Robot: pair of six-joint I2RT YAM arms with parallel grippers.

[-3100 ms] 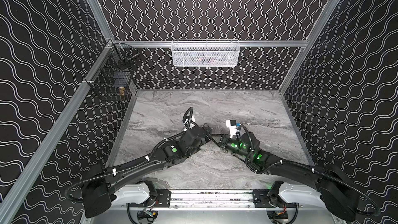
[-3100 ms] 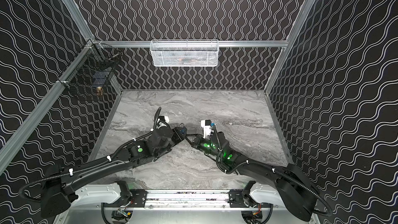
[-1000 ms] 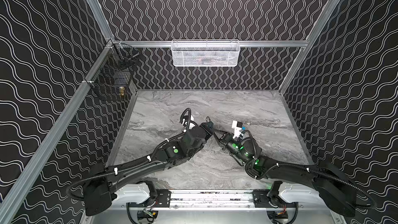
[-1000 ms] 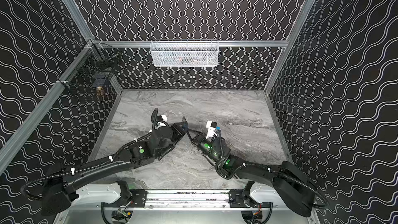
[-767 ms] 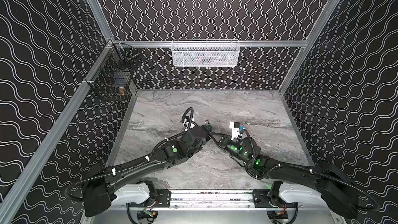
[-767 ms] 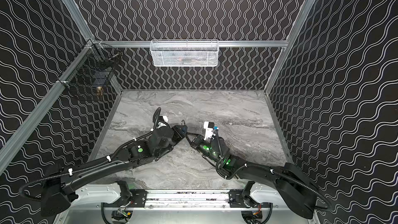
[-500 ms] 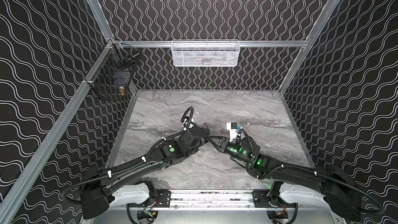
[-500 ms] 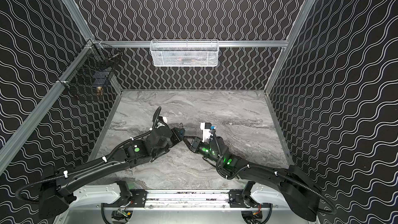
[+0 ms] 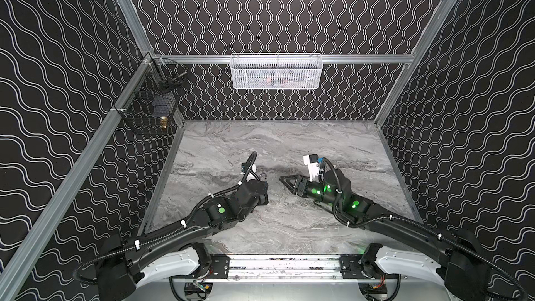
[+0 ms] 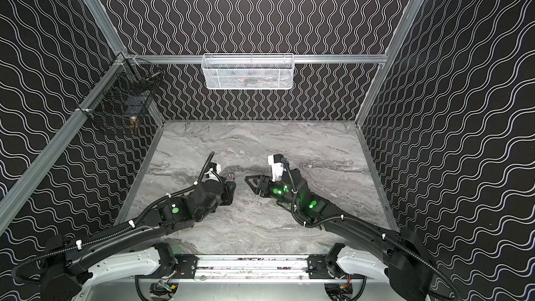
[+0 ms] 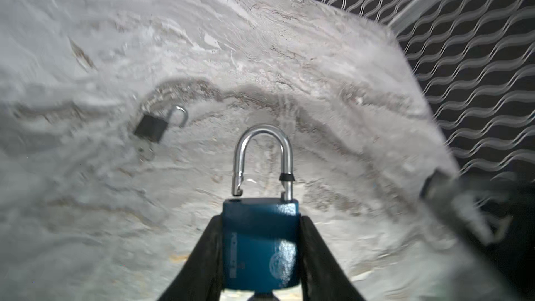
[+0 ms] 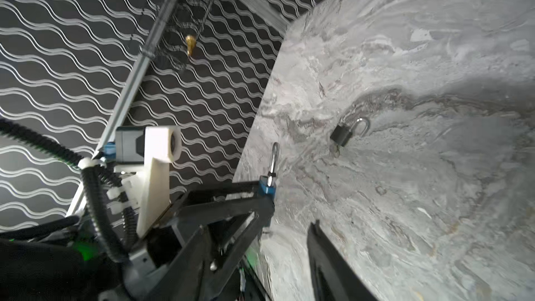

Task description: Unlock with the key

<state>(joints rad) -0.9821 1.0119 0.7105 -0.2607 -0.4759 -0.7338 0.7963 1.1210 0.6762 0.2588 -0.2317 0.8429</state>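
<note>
Left pincer (image 11: 260, 222) clamping blue padlock (image 11: 260, 250) body, lower centre of frame; shackle (image 11: 262, 152) standing open, long axis pointing up-frame. Right pincer (image 9: 285, 182) gaping empty, sitting right of blue padlock in top view, tips facing it. Key not clearly showing. Black padlock (image 11: 150, 127) lying on desk (image 11: 318, 68), upper left, obstructing nothing.

left arm (image 9: 208, 218): matte black links, round green light, white cable ties | right arm (image 9: 405, 225): same black, green lights, ribbed black hose | right gripper (image 9: 286, 183): black triangular open-frame fingers | wrist cameras: white printed mounts (image 9: 309, 166) | bases (image 9: 173, 264): white shells, small screws, on silver rail (image 9: 283, 264)
</note>
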